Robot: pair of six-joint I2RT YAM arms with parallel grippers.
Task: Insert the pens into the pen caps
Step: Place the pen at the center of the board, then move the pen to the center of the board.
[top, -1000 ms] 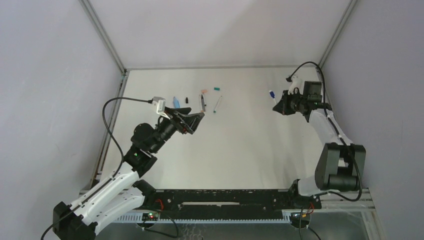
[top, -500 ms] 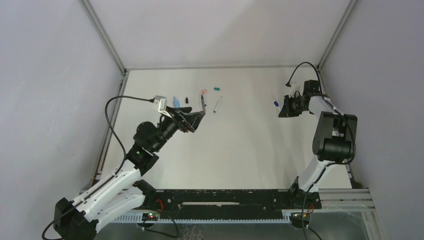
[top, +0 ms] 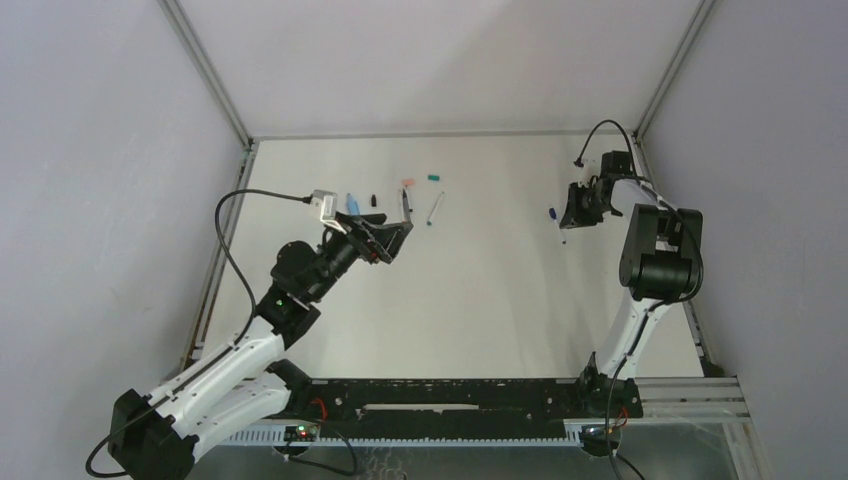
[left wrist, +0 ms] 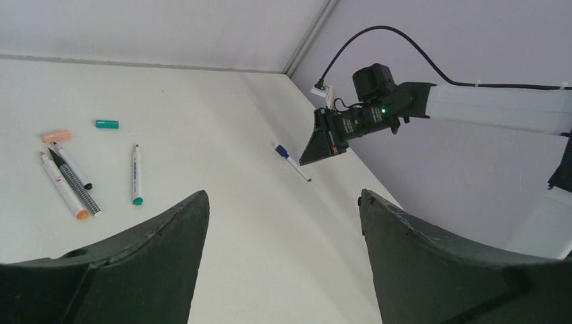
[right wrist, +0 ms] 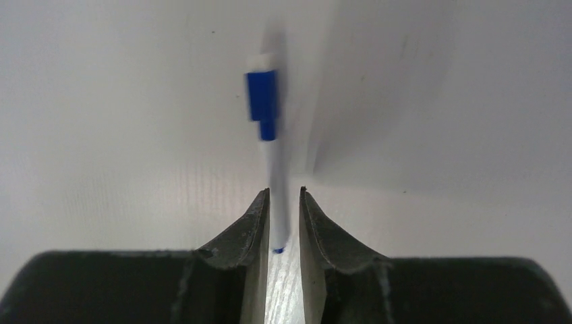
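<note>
A thin white pen (right wrist: 272,169) with a blue cap (right wrist: 262,100) on its far end lies between the fingers of my right gripper (right wrist: 283,194), whose jaws stand slightly apart with a narrow gap beside the barrel. The top view shows that pen (top: 556,218) on the table just left of the right gripper (top: 572,212). My left gripper (left wrist: 283,196) hovers wide open and empty near the other pens (top: 405,205). A teal-tipped pen (left wrist: 136,174), three more pens (left wrist: 71,185), a teal cap (left wrist: 106,124) and a salmon cap (left wrist: 56,136) lie at the left.
A thick light-blue pen (top: 352,203) and a small black cap (top: 373,199) lie left of the pen group. White walls with metal corner posts (top: 210,75) enclose the table. The right arm's cable (top: 598,135) loops near the back right corner.
The right gripper has lowered the blue-capped pen to the table, and its jaws have parted. The left arm has edged slightly forward.
</note>
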